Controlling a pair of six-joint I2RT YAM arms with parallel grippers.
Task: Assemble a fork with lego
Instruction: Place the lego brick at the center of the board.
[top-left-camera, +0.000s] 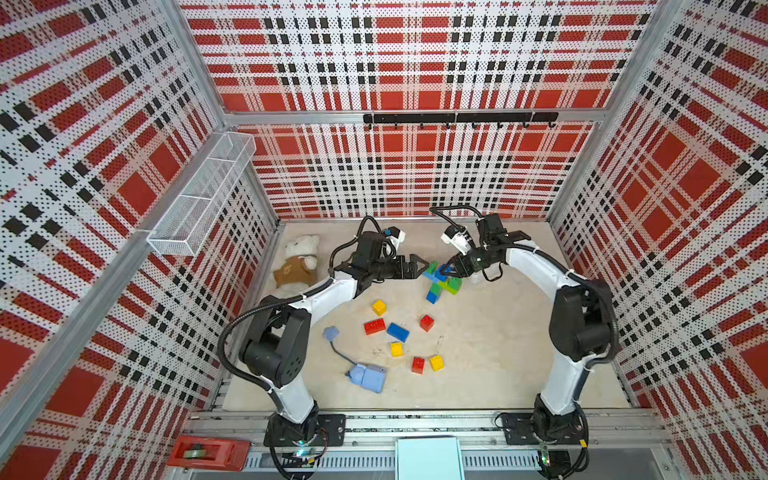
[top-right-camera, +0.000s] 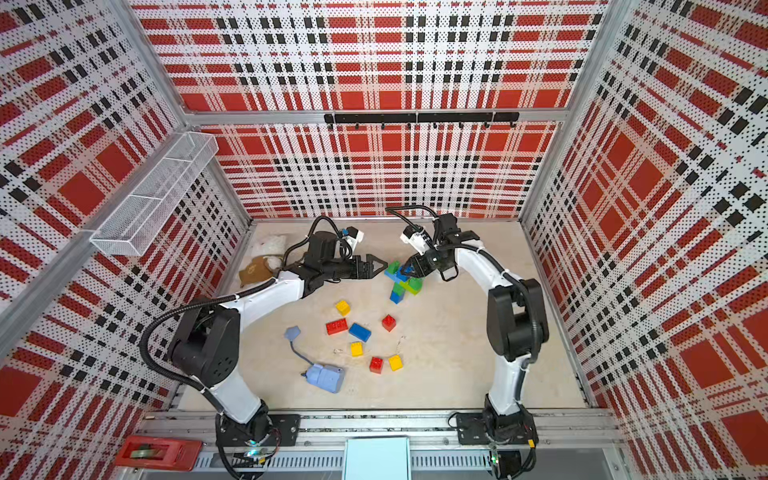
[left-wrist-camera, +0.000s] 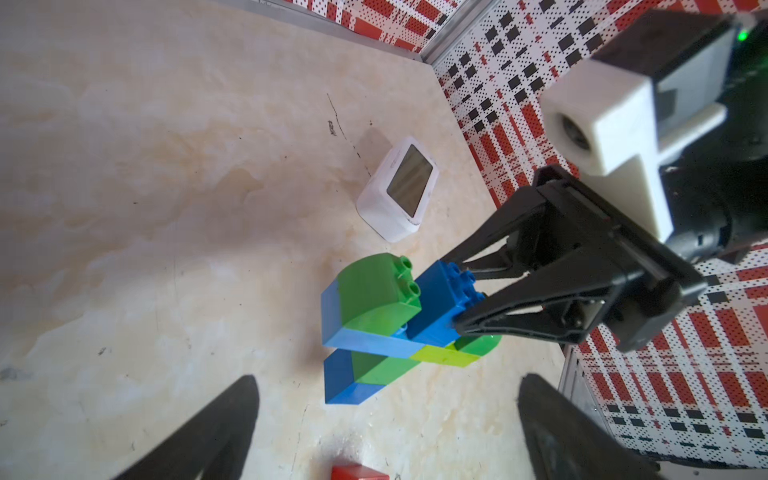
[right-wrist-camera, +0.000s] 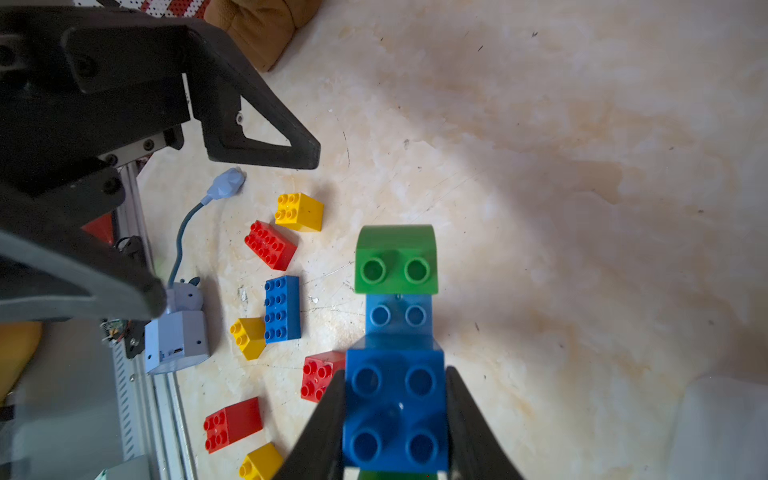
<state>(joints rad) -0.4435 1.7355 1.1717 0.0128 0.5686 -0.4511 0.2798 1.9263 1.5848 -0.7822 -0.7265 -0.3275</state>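
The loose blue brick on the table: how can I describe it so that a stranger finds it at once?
On the beige table, near its middle, seven loose bricks lie scattered. The blue brick lies flat among them, beside the oblong red brick and a yellow brick. It is the only blue one there; the others are red or yellow.

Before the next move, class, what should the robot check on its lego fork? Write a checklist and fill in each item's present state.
1. Right gripper shut on blue brick: ok.
2. Left gripper open, apart from the build: ok.
3. Green brick flush on light blue brick: ok.
4. Build resting on the table: no.
5. Yellow brick loose, nothing on it: ok.
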